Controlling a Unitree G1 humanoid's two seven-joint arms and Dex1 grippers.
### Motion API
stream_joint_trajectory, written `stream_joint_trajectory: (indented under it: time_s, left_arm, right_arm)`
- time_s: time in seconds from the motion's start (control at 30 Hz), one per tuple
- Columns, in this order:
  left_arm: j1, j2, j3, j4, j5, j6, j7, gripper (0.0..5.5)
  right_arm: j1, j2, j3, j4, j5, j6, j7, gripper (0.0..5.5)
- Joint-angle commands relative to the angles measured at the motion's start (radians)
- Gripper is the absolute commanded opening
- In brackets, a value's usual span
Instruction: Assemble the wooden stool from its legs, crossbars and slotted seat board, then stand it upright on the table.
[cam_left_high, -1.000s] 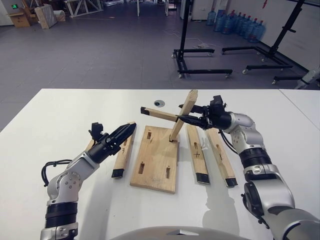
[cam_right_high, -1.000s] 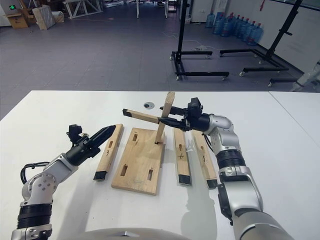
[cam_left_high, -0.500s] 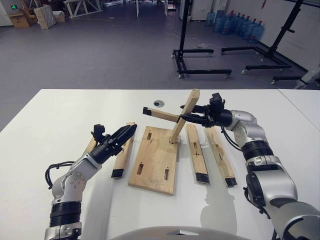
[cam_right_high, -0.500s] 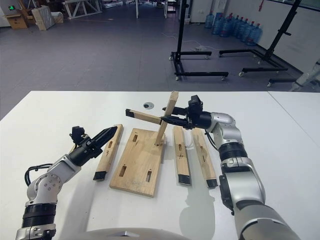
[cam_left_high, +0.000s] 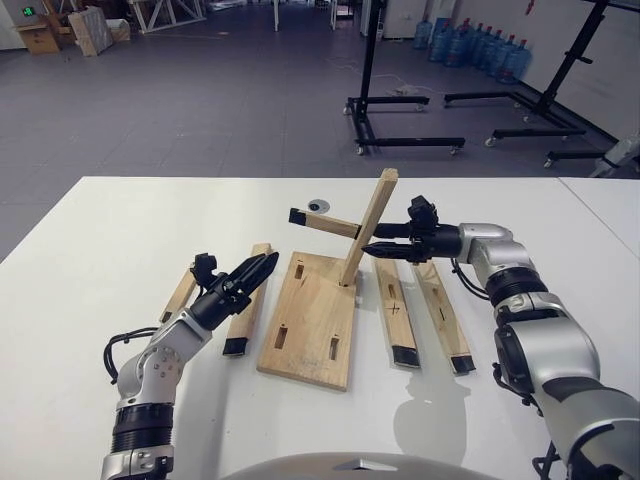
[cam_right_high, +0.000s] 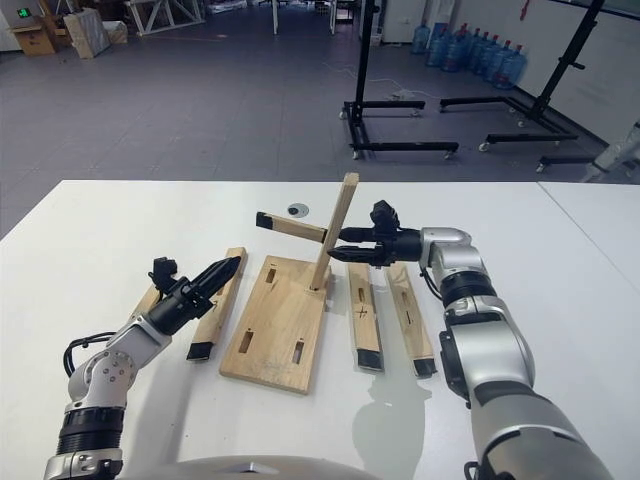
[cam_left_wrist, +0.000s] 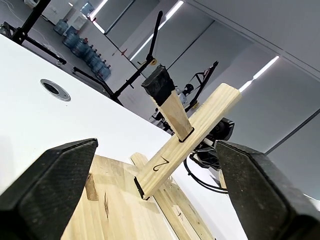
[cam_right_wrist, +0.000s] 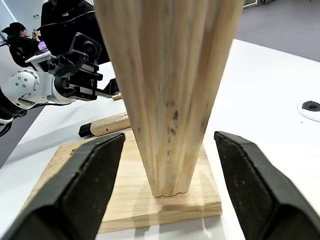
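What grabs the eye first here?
A tilted leg stands in a slot of the seat board mid-table, with a black-tipped crossbar sticking out of one side of it. The right gripper is open right at that leg. The left gripper is open above a loose leg lying left of the board.

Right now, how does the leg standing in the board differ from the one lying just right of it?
The standing leg tilts up from the seat board; the lying leg rests flat on the table. The standing leg carries a crossbar; the lying leg's slot is empty. Both are pale wood.
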Motion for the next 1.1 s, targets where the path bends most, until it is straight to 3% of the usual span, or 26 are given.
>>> stream_joint_trajectory:
  time_s: [0.03, 0.13, 0.43, 0.63, 0.87, 1.1]
  left_arm:
    - [0.005, -0.012, -0.005, 0.017, 0.021, -0.013, 0.002, 4.29]
    - [0.016, -0.001, -0.025, 0.005, 0.051, -0.016, -0.005, 4.29]
    - [0.016, 0.17, -0.269, -0.172, 0.363, -0.074, -0.03, 4.29]
    - [0.016, 0.212, -0.372, -0.184, 0.468, -0.022, 0.012, 4.29]
    - [-0.007, 0.204, -0.491, -0.078, 0.586, 0.019, 0.049, 4.29]
    - [-0.007, 0.192, -0.523, -0.039, 0.597, 0.027, 0.051, 4.29]
  right_arm:
    - [0.027, -0.041, -0.059, -0.047, 0.003, -0.039, -0.049, 3.66]
    - [0.103, -0.061, -0.139, -0.151, 0.045, -0.049, -0.117, 3.66]
    - [0.41, -0.02, -0.322, -0.737, 0.176, 0.005, -0.464, 3.66]
    - [0.302, 0.024, -0.34, -0.925, 0.265, 0.077, -0.636, 3.66]
    - [0.151, 0.08, -0.276, -0.893, 0.277, 0.061, -0.651, 3.66]
    - [-0.033, 0.103, -0.223, -0.542, 0.218, 0.092, -0.647, 3.66]
